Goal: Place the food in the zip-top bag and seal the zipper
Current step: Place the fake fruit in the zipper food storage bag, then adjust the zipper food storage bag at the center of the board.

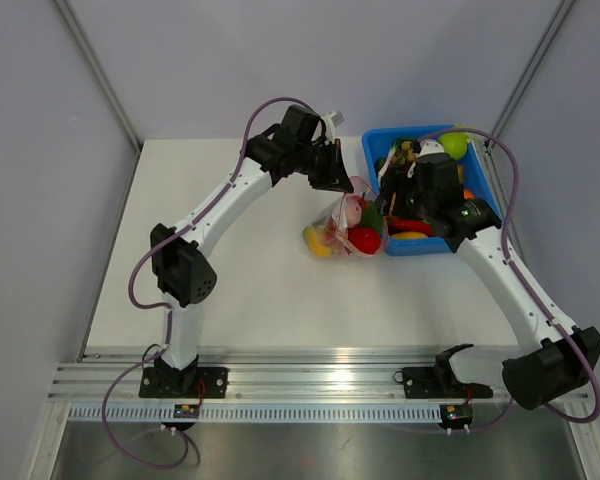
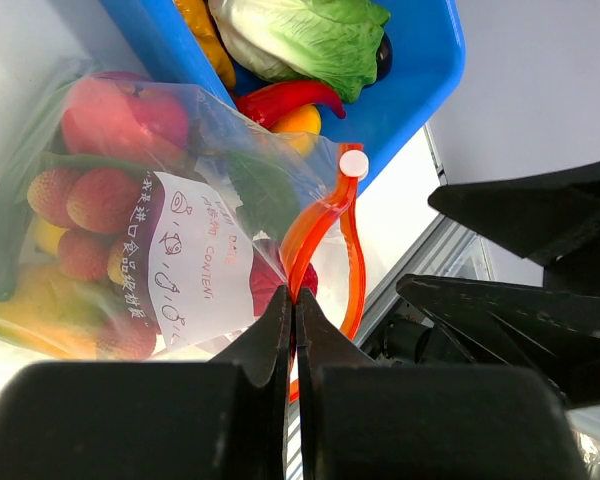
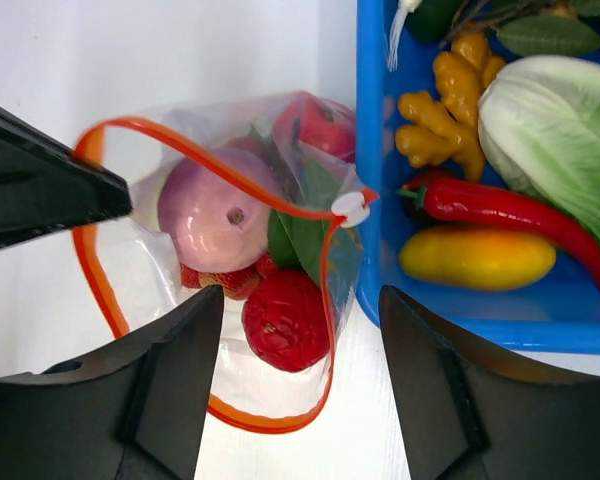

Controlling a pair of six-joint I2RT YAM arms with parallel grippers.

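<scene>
Clear crinkly plastic marks the zip-top bag [image 1: 342, 232], which lies on the white table [image 1: 230, 290] right against the outer wall of the blue bin [image 1: 375, 150]; we see its mouth gaping, the red-orange zipper [image 3: 92, 275] looped wide with its white slider [image 3: 350, 207] on the bin side; inside sits some of the food [image 2: 100, 200], a bumpy red fruit [image 3: 285, 320] and a round pink one [image 3: 215, 215] among green leaves; our left gripper [image 2: 295, 300] has its fingers pressed together on the zipper strip, at the end away from the slider; our right gripper [image 3: 298, 305] hangs above the open mouth, fingers spread wide and holding nothing; a red chilli [image 3: 510, 210], a yellow fruit [image 3: 475, 257], ginger [image 3: 435, 120] and a cabbage [image 3: 555, 120] lie in the bin.
</scene>
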